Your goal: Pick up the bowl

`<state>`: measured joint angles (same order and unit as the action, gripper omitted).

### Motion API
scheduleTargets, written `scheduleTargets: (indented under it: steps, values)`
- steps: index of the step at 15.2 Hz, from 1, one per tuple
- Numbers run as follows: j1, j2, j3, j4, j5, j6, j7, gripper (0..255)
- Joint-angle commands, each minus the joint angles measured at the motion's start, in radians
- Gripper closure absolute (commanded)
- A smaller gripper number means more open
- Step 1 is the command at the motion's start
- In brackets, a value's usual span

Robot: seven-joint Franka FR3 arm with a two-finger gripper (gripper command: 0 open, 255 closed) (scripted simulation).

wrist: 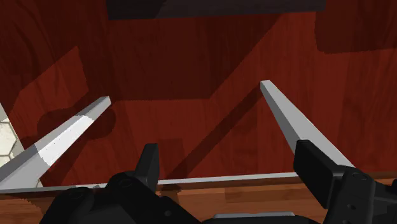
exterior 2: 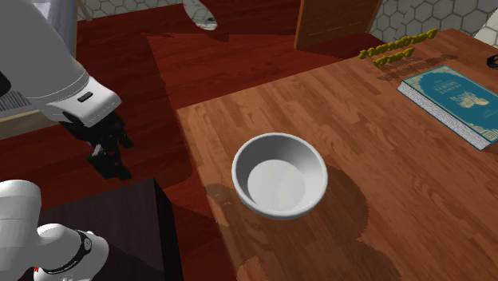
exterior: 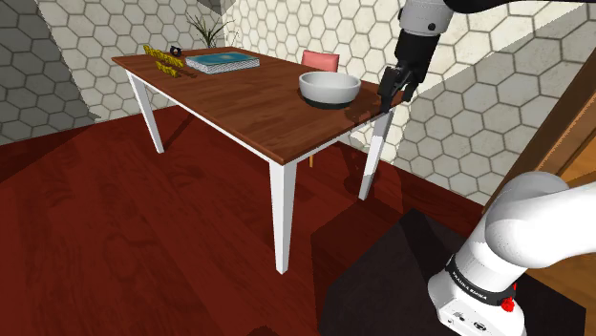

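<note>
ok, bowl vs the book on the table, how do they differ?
The bowl is round, deep and white; the book is flat, rectangular, teal-covered. The bowl sits near the table edge closest to the arm; the book lies toward the far end. Both rest on the wooden table.

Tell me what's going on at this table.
The white arm's black hand hangs just past the edge of the wooden table, over the red floor, with its fingers open and nothing in them. The white bowl sits upright near that edge, not yet touched. A book and a yellow object lie at the table's far end.
</note>
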<state>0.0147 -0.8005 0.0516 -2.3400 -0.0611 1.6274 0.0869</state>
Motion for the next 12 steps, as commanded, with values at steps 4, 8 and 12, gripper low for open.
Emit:
scheduleTargets:
  steps: [4,8,12]
  values:
    - [-0.007,0.118,-0.003,0.069,-0.010,0.054,-0.005,0]
    - [-0.015,0.274,-0.006,0.177,-0.022,0.107,-0.012,0]
    - [-0.022,0.430,-0.007,0.306,-0.033,0.140,-0.017,0]
